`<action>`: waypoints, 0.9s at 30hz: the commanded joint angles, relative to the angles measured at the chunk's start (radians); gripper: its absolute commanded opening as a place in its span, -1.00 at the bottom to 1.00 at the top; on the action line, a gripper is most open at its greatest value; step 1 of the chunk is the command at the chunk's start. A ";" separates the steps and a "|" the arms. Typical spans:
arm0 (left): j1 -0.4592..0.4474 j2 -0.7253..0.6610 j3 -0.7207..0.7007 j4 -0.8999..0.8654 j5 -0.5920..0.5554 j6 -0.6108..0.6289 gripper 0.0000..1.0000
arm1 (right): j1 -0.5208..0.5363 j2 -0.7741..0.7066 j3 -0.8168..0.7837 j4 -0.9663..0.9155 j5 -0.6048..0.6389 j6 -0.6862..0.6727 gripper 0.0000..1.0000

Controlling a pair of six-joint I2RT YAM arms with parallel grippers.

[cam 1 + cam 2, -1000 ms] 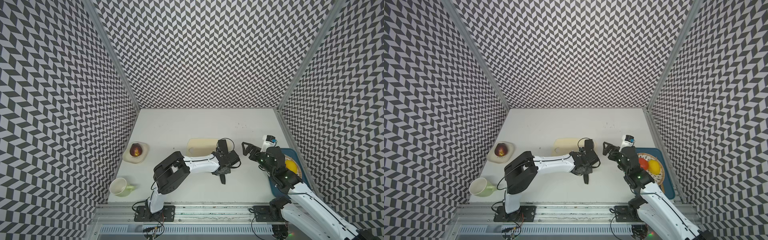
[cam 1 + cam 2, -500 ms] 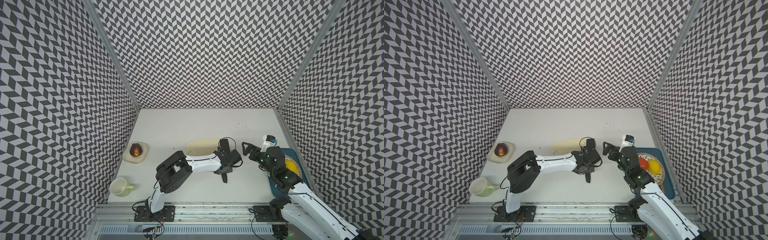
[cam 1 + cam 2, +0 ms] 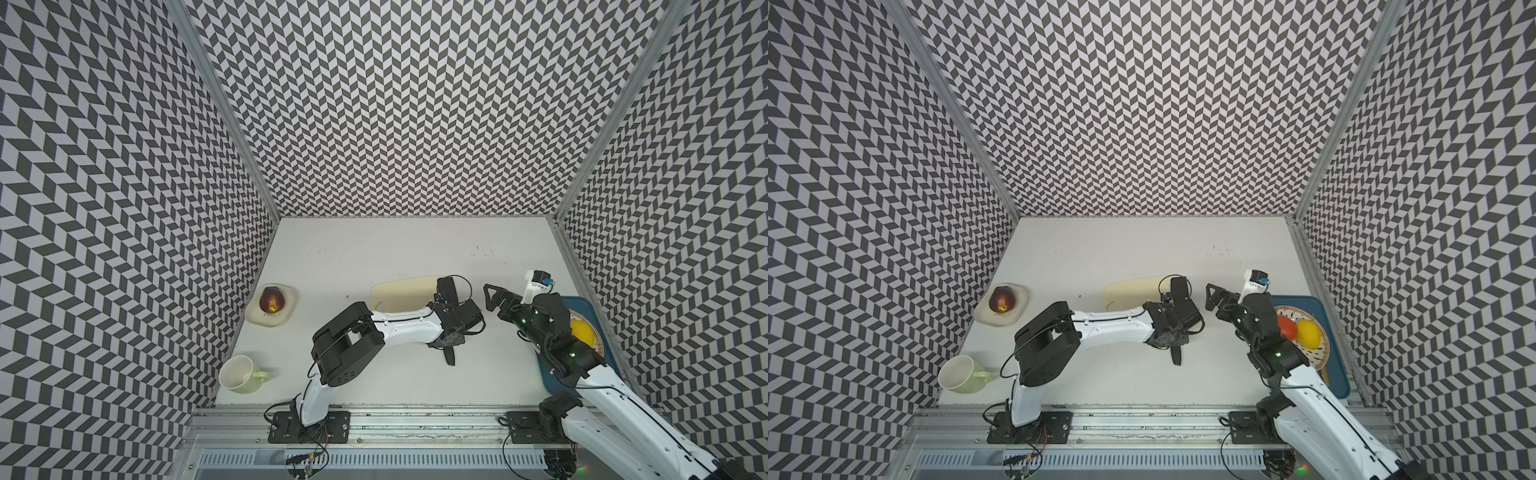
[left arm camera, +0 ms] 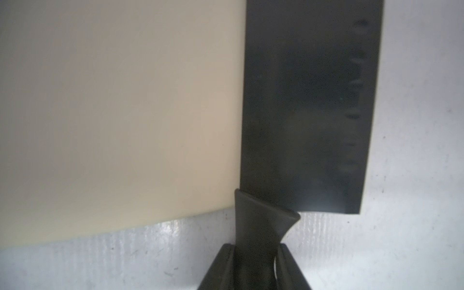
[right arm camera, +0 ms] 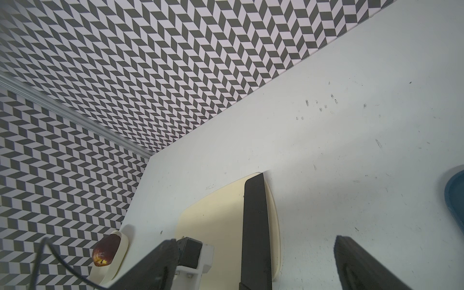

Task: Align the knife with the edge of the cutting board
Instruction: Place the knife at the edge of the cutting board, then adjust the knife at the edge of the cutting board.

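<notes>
As my left gripper (image 4: 256, 249) has just slackened off the knife (image 4: 308, 105) handle, the blade lies on the cutting board (image 4: 113, 113), along its short edge: alignment likely complete. Beside the board, my right gripper (image 3: 494, 299) gapes empty.

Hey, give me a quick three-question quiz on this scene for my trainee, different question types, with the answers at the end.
1. True or false: the knife has its blade lying on the cutting board, close to one short edge.
2. The right gripper, fingers spread, holds: A) the knife, B) nothing, C) a mug?
3. What colour is the tray?
Key: 1 true. 2 B. 3 dark blue.
</notes>
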 commanded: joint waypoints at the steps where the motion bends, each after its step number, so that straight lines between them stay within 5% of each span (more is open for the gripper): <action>1: -0.006 -0.015 -0.006 -0.006 -0.018 -0.002 -0.06 | -0.003 -0.015 0.008 0.023 0.010 0.002 0.99; 13: -0.017 -0.136 -0.032 0.010 -0.051 0.019 0.15 | -0.004 -0.013 0.008 0.039 -0.028 -0.022 0.99; 19: -0.006 -0.331 -0.280 0.142 -0.040 0.048 0.09 | -0.002 0.073 0.032 0.072 -0.178 -0.101 0.99; 27: 0.062 -0.557 -0.622 0.365 0.008 0.070 0.03 | 0.044 0.155 0.043 0.084 -0.185 -0.135 0.99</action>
